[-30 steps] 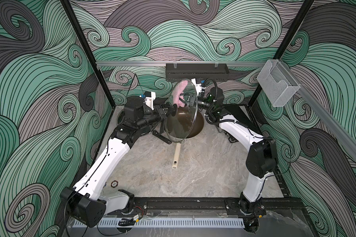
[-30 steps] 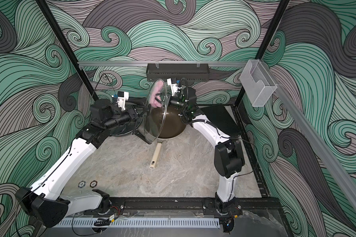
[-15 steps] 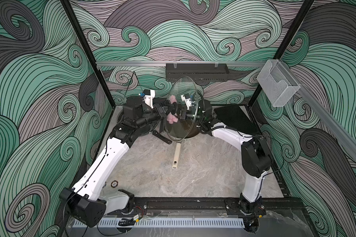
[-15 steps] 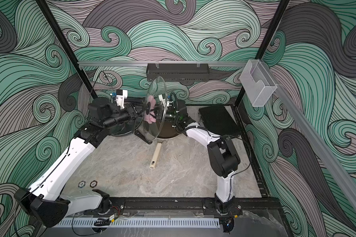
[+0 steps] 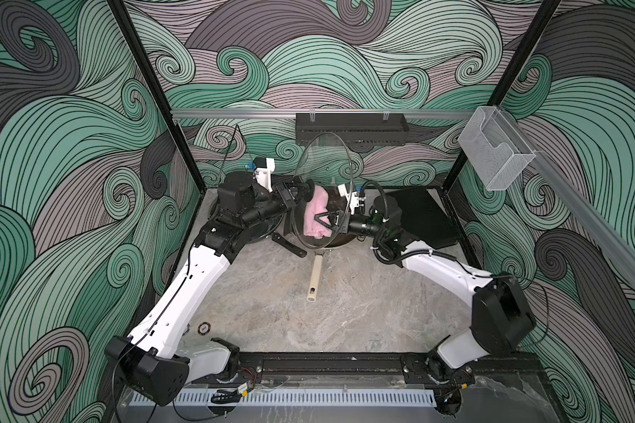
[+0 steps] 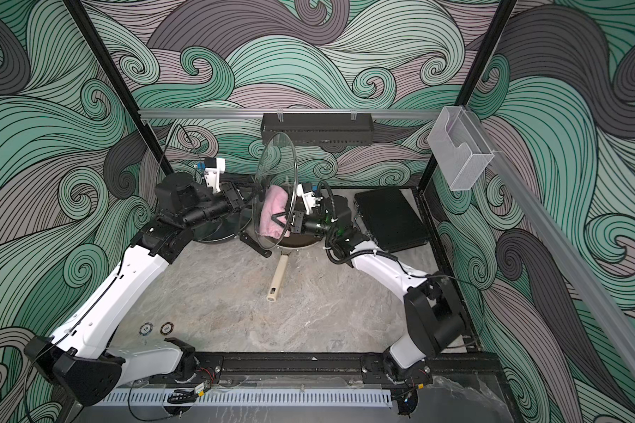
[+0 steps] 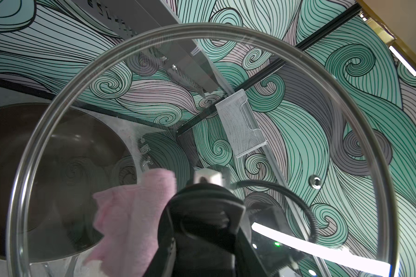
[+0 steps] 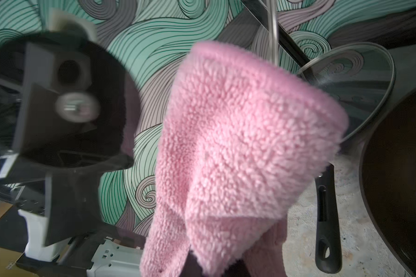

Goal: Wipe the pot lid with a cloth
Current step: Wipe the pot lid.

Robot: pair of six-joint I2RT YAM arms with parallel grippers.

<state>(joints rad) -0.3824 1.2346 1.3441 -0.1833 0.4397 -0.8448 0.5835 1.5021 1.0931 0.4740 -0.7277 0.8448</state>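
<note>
My left gripper [image 5: 303,190] is clamped tight on the black knob [image 5: 309,189] of the glass lid [image 5: 325,161]. It holds the lid on edge, nearly upright, above the pan [image 5: 345,242]. In the left wrist view the knob [image 7: 202,199] sits between my fingers [image 7: 240,230], and the lid's rim [image 7: 226,25] arcs round most of the frame.

My right gripper [image 5: 325,219] is pinched shut on the pink cloth [image 5: 314,216], also above the pan, on the lid's underside face, the side away from the knob. The cloth spreads upward from my fingertips as a fluffy fold [image 8: 238,144]. Through the glass it looks flattened [image 7: 135,215], but I cannot tell whether it presses on the lid or sits just off it. Both top views show it inside the lid's outline [image 6: 272,212].

The pan rests on the table with its beige handle [image 5: 315,274] pointing toward my base. A second pan [image 5: 263,236] with a black handle [image 5: 288,244] sits just beside the pan, under my left arm. A black box [image 5: 422,216] lies beside the pan on my right arm's side.
</note>
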